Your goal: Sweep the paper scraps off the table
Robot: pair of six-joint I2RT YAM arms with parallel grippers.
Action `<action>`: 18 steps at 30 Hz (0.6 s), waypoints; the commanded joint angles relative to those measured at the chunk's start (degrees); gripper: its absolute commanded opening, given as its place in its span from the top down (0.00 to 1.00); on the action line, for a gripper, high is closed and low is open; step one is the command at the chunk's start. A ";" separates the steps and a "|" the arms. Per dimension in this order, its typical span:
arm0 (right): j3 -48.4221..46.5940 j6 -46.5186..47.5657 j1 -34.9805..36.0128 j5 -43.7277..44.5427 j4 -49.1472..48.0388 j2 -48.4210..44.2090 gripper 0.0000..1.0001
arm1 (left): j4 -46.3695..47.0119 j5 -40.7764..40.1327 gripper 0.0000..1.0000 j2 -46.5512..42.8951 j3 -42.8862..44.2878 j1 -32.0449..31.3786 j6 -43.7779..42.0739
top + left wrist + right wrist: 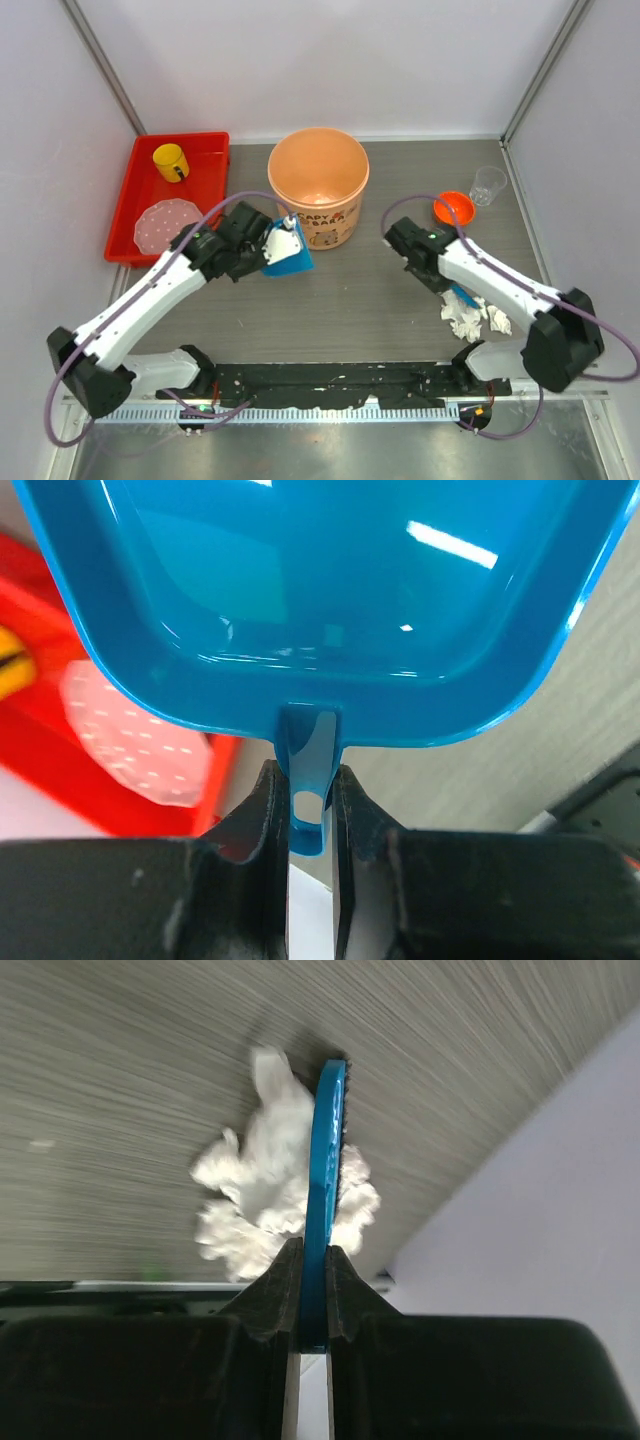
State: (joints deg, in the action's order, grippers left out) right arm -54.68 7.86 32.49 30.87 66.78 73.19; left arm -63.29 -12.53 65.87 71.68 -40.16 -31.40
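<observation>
Several white paper scraps [472, 315] lie bunched on the table [370, 300] at the near right. They also show in the right wrist view [260, 1200]. My right gripper [445, 280] is shut on a blue brush [325, 1160] whose head sits at the wads [463, 296]; in its wrist view the gripper [313, 1260] shows the brush edge-on. My left gripper [262, 245] is shut on the handle of a blue dustpan [287, 252], held off the table next to the orange bucket. In the left wrist view the gripper [310, 800] clamps the handle and the dustpan [330, 590] looks empty.
An orange bucket [318, 185] stands at centre back. A red tray [140, 195] at the back left holds a yellow cup [170, 161] and a pink speckled plate [167, 225]. A small orange bowl [453, 208] and a clear cup [488, 185] sit at the back right. White walls enclose the table.
</observation>
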 commanded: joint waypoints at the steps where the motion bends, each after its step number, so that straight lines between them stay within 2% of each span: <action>1: -6.93 0.84 7.93 -16.78 -4.73 8.01 0.99 | -2.02 5.76 1.00 0.84 -5.74 3.07 4.42; 6: -13.33 0.23 10.84 -21.19 -5.34 11.36 0.99 | -0.09 6.47 1.00 1.28 -11.12 7.54 3.45; 7: -14.74 -3.34 10.49 -23.38 -6.13 11.80 0.99 | 0.09 6.91 1.00 1.28 -12.17 8.08 3.27; 8: -15.98 -4.85 9.97 -31.76 -6.92 13.46 0.99 | 0.53 7.08 1.00 1.28 -12.53 8.52 3.19; 10: -17.56 -7.76 10.48 -38.32 -11.57 15.66 0.99 | 0.88 7.26 1.00 1.19 -13.05 9.66 3.18; 11: -17.74 -12.38 10.92 -39.04 -13.33 17.50 0.99 | 1.15 7.26 1.00 1.19 -12.97 9.84 3.27; 13: -17.57 -15.05 13.46 -38.18 -18.95 18.13 0.99 | 1.15 7.52 1.00 1.46 -13.06 10.10 3.27; 15: -16.78 -18.92 14.97 -37.81 -26.30 16.82 0.99 | 0.54 8.75 1.00 1.55 -13.41 10.10 2.22; 18: -16.51 -23.14 16.99 -40.88 -32.22 14.97 0.99 | -0.08 10.95 1.00 1.72 -15.51 10.10 -0.06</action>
State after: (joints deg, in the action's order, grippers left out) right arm -71.22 -6.09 46.85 -1.32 49.36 90.35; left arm -63.68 -5.52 68.38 58.15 -30.28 -29.17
